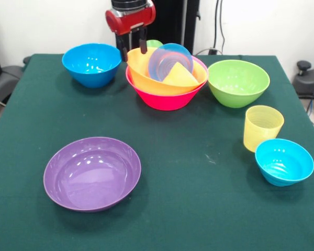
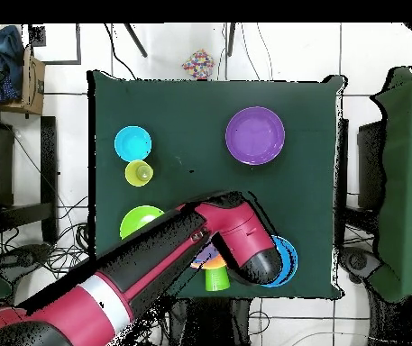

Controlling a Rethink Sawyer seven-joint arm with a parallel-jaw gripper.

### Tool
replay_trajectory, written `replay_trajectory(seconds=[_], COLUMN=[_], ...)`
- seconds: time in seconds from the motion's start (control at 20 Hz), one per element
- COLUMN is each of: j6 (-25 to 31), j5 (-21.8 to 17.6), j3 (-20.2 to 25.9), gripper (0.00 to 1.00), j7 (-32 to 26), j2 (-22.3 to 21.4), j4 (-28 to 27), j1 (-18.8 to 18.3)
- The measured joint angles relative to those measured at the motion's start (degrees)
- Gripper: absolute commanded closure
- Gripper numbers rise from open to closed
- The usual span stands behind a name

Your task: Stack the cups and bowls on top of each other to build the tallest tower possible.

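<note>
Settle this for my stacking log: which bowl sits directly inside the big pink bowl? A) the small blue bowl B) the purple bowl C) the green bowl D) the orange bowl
D: the orange bowl is nested in the pink bowl, near the gripper.

No legible text or labels, seemingly.

A dark green cloth-covered table [image 1: 188, 172] is seen. At 7 o'clock a wide shallow glossy purple bowl [image 1: 92, 173] is shown; at 11 o'clock, a medium glossy blue bowl [image 1: 91, 64]. At 12 o'clock a large orange bowl [image 1: 146, 78] is nested in a large pink bowl [image 1: 165, 99]. At 2 o'clock a lime green bowl [image 1: 238, 82] is seen, at 3 o'clock a ribbed translucent pale yellow cup [image 1: 262, 127], at 4 o'clock a small light blue bowl [image 1: 284, 161]. The red and black gripper [image 1: 132, 51] is seen at 12 o'clock.
</note>
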Motion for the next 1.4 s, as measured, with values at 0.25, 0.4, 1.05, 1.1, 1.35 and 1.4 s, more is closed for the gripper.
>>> replay_trajectory(seconds=[0.25,0.4,1.05,1.1,1.35,1.4], j6=[0.0,0.0,-1.3,-1.7,-2.3,-2.3], j5=[0.2,0.2,-4.6,-5.3,-6.7,-6.8], j3=[0.6,0.6,-0.4,-0.7,-1.6,-1.7], gripper=[0.0,0.0,0.0,0.0,0.0,0.0], j7=[0.0,0.0,0.0,0.0,0.0,0.0], j2=[0.0,0.0,-3.2,-3.9,-5.9,-6.2], j4=[0.0,0.1,3.2,3.8,5.3,5.4], j1=[-0.2,-0.2,0.5,0.4,0.1,0.1])
